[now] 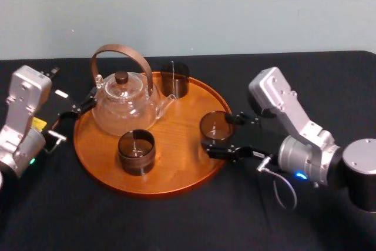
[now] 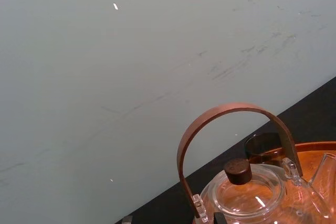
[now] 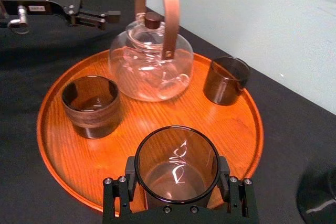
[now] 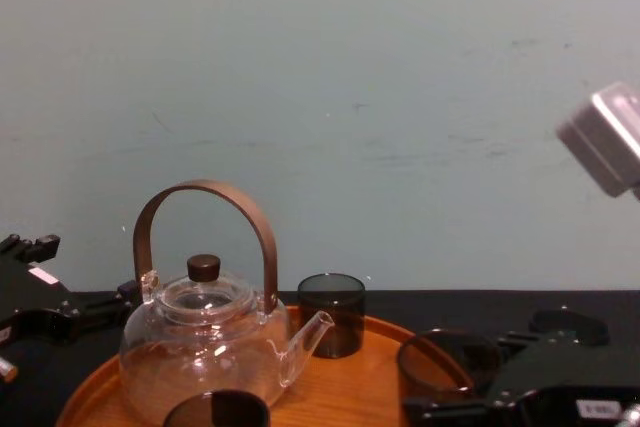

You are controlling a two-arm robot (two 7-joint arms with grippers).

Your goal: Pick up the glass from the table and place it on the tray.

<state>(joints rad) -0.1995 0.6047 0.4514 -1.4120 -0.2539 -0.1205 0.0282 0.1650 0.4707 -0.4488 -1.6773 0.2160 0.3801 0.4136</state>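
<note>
A smoky brown glass [image 1: 215, 126] sits between the two fingers of my right gripper [image 1: 220, 135], just inside the right rim of the round orange-brown tray [image 1: 176, 189]. In the right wrist view the glass [image 3: 177, 163] is upright, with a black finger pressed against each side, so the right gripper [image 3: 177, 178] is shut on it. Whether its base rests on the wood or hangs just above it I cannot tell. The chest view shows the glass [image 4: 435, 367] low at the right. My left gripper [image 1: 79, 107] is parked, open, beside the tray's left rim.
A glass teapot [image 1: 123, 107] with a brown arched handle stands on the tray's left half. Two more dark glasses are on the tray, one at the front [image 1: 136, 151] and one at the back [image 1: 175, 79]. Black cloth covers the table [image 1: 329, 80].
</note>
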